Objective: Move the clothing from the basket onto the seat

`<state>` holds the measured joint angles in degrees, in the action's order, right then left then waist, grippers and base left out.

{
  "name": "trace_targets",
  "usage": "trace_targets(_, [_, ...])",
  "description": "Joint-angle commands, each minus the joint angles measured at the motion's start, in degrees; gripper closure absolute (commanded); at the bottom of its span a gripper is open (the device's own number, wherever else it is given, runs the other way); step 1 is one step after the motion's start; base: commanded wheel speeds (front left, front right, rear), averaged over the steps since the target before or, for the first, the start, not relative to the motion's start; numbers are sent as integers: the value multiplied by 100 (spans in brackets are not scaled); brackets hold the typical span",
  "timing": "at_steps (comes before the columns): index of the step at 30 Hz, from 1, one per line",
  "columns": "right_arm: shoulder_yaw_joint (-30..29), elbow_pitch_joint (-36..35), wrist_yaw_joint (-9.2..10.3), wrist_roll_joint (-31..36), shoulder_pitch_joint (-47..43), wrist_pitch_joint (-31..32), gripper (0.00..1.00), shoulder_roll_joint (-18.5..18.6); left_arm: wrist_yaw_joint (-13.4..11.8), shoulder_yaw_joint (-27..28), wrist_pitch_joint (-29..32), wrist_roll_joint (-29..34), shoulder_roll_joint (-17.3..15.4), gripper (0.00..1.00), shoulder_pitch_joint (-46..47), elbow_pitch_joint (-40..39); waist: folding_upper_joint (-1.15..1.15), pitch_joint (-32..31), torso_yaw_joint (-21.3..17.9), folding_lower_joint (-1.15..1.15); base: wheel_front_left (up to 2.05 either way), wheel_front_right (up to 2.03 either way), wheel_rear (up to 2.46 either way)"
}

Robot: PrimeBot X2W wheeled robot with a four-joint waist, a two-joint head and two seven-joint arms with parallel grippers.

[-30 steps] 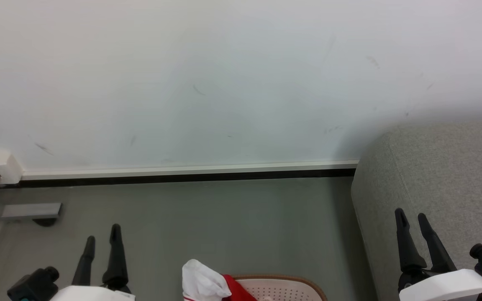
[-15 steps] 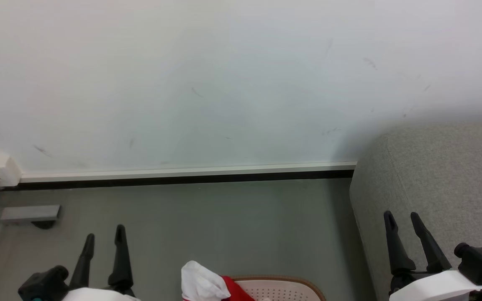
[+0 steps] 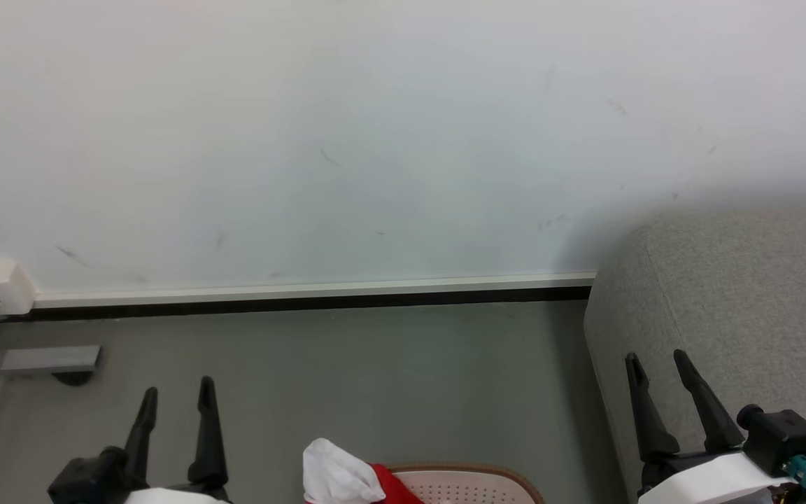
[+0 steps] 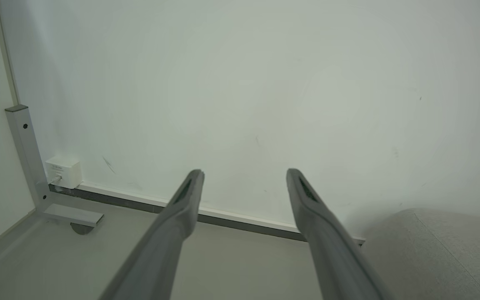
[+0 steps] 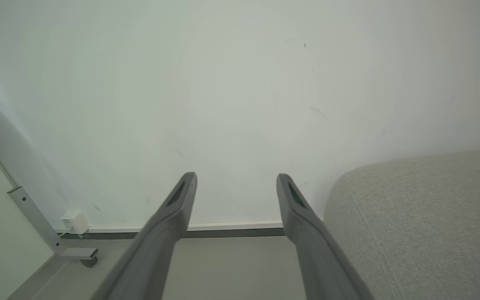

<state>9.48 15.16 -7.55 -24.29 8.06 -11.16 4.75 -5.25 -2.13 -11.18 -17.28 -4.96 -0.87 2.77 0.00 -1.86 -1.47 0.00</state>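
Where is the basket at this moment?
In the head view the basket sits on the floor at the bottom edge, near the middle, left of the seat.

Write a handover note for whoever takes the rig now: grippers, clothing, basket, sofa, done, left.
Left gripper: jaws open, empty, raised to the left of the basket.
Right gripper: jaws open, empty, in front of the sofa.
Clothing: white and red fabric bunched at the basket's left side, at the bottom edge of the head view, between the arms.
Done: no clothing on the part of the sofa in view.
Left: grasp the clothing, carry it right, lay it on the sofa.
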Motion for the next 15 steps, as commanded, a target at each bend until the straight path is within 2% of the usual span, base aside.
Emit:
trace_targets(1, [30,1,9,96,94,-36,0,0,-31,6,-35,172,-78,0,-45,-68,0,1,-1,0,0,0,0])
trace_targets(15, [174,44,10,700,154,-210,0,5,-126,-17,-209,813,-72,0,-106,-165,0,-15,-42,0,0,0,0])
